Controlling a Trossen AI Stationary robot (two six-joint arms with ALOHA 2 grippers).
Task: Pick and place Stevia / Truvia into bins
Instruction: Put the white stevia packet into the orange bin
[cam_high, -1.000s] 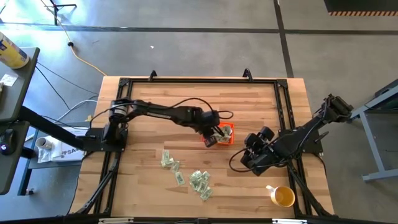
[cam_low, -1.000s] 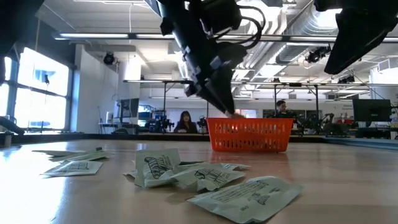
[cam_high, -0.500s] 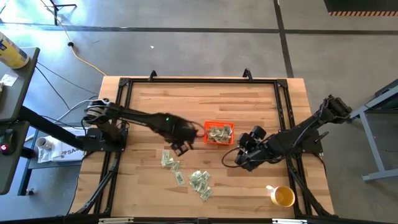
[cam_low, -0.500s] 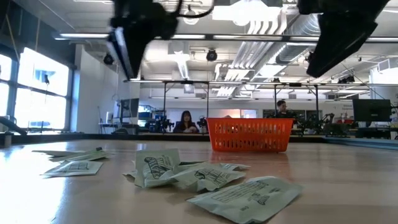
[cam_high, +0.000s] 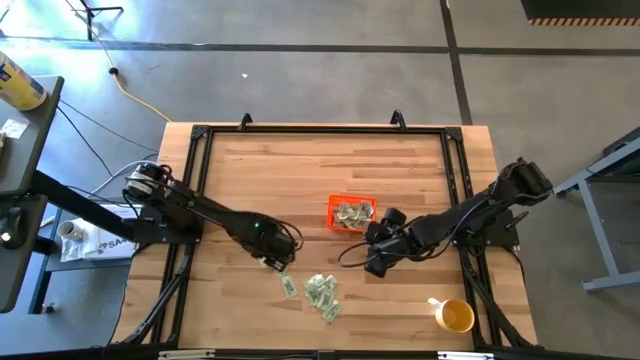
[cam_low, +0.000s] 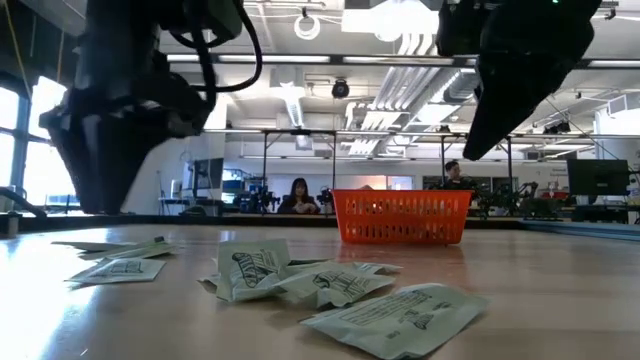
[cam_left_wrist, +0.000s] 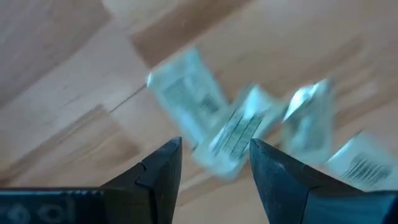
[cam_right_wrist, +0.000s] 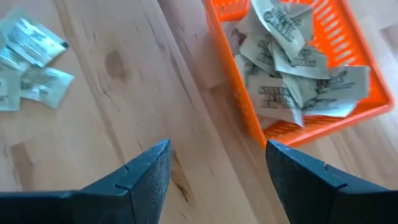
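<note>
High view: left gripper (cam_high: 274, 262) sits over the wooden table (cam_high: 250, 165), directly above the far left end of the loose packets (cam_high: 318, 291). Fingers apart, nothing between them. Left wrist view confirms: both dark fingers (cam_left_wrist: 163, 171) spread, with several pale green-and-white packets lying flat on the wood just ahead of the tips, some overlapping one another. Not possible to say whether the tips touch the table.

Right gripper (cam_high: 376, 262) hovers just beside the orange bin (cam_high: 352, 214), on the bin's side nearest the scattered packets. Fingers apart, empty. Right wrist view: bin lies just ahead of one finger (cam_right_wrist: 309, 177), and holds a heap of packets (cam_right_wrist: 292, 78), crumpled and lying at mixed angles, some leaning on the mesh wall. A few more loose packets lie on the table well off to the other finger's side.

Low view: bin (cam_low: 405, 216) stands upright on the table beyond the packets; loose packets (cam_low: 300, 280) lie in the foreground, several creased or partly lifted at the edges. Both arms hang above the table surface, gripper tips in view here.

Yellow-and-white cup (cam_high: 455, 316) stands near the table's edge, well apart from the right gripper and from the bin.
</note>
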